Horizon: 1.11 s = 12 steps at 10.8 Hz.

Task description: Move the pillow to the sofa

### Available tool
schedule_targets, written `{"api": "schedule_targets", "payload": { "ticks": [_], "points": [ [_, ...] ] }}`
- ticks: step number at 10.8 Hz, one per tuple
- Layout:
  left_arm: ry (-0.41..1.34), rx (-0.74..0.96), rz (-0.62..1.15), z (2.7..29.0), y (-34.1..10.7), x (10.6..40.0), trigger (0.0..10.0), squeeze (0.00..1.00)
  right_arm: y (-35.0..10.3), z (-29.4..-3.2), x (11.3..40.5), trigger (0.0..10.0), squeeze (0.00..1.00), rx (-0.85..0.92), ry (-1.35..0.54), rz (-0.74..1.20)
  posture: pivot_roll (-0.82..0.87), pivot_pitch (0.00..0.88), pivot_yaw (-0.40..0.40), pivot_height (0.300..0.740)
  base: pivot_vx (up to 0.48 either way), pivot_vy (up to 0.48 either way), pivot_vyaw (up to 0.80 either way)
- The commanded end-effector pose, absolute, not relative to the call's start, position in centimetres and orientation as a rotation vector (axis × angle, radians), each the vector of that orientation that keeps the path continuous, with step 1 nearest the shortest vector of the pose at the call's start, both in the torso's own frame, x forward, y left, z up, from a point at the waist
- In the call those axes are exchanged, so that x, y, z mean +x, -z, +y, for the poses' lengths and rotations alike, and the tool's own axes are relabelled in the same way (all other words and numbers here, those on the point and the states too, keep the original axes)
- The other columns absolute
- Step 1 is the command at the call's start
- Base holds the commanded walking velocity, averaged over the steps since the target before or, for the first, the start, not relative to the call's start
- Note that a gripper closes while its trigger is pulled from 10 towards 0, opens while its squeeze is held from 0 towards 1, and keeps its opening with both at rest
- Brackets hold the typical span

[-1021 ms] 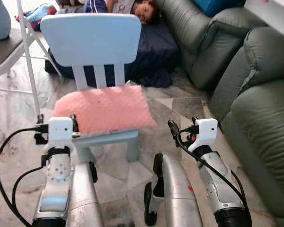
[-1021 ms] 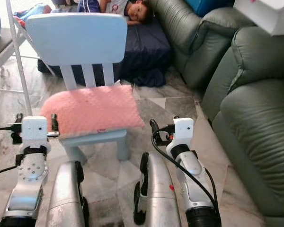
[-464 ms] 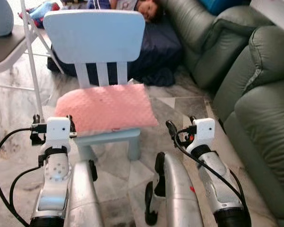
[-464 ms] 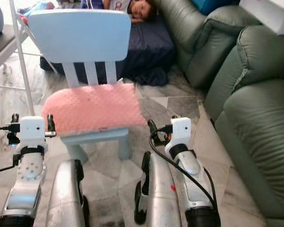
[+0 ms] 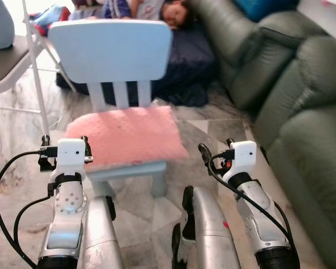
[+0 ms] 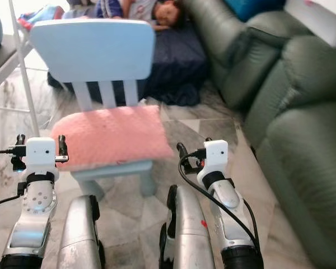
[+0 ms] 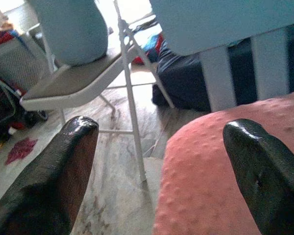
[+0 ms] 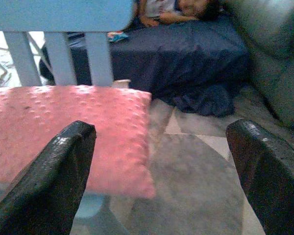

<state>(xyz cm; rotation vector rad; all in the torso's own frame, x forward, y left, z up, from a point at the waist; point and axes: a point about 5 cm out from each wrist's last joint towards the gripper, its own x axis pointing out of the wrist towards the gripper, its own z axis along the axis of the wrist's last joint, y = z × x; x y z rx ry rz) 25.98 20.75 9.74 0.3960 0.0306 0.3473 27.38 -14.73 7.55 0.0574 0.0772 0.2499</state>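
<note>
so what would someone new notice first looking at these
Most likely the pink pillow lying flat on the seat of a small light blue chair straight ahead. The left gripper and right gripper are both raised and open, flanking the pillow's near edge. On the robot's right is the green leather sofa.

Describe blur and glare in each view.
Eye views: slightly soft, pink pillow edges smeared on the blue chair. Left wrist view: window glare washes out the background. Right wrist view: pillow soft, close black fingers dark and blurred.
</note>
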Motion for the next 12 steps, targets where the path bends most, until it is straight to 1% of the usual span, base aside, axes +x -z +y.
{"api": "schedule_targets", "payload": {
  "ticks": [1,2,6,9,10,12],
  "points": [
    [-0.349,0.392,0.048,20.89,-9.46,25.9,10.0,0.0,-7.32,-14.85,27.25,10.0,0.0,0.057,-0.249,0.087,-0.02,0.153,-0.075,0.513,0.431,0.0,0.0],
    [-0.351,0.385,0.055,20.89,-9.37,25.88,10.0,0.0,-7.31,-14.86,27.25,10.0,0.0,0.058,-0.248,0.088,-0.02,0.154,-0.075,0.513,0.424,0.0,0.0],
    [-0.359,0.403,0.053,20.82,-9.39,25.88,10.0,0.0,-7.28,-14.9,27.29,10.0,0.0,0.056,-0.247,0.091,-0.02,0.154,-0.076,0.513,0.399,0.263,0.0],
    [-0.366,0.406,0.05,20.87,-9.45,25.85,10.0,0.0,-7.15,-14.89,27.27,10.0,0.0,0.057,-0.246,0.098,-0.02,0.153,-0.074,0.513,0.0,0.0,0.0],
    [-0.372,0.402,0.057,20.92,-9.41,25.84,10.0,0.0,-7.08,-14.86,27.26,10.0,0.0,0.056,-0.248,0.101,-0.02,0.153,-0.072,0.513,0.0,0.285,0.0],
    [-0.373,0.403,0.069,21.13,-9.36,25.83,10.0,0.0,-6.99,-14.79,27.32,10.0,0.0,0.056,-0.249,0.105,-0.01,0.153,-0.073,0.513,0.0,0.48,0.0]
  ]
}}
